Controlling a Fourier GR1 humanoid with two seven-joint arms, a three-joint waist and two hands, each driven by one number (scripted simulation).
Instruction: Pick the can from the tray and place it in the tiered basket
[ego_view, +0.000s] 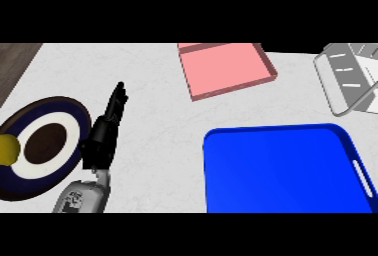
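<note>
The blue tray (277, 170) lies nearest, at the near right of the counter (159, 125), and its flat floor is bare; the can shows nowhere in view. The wire tiered basket (351, 80) stands at the far right edge. A pink tray (225, 70) sits at the far middle. At the left, the left hand (107, 130) is released, fingers straight and pointing away, holding nothing, just beside a dark-rimmed plate (44, 150) with a yellow ball (7, 148) on its left edge.
</note>
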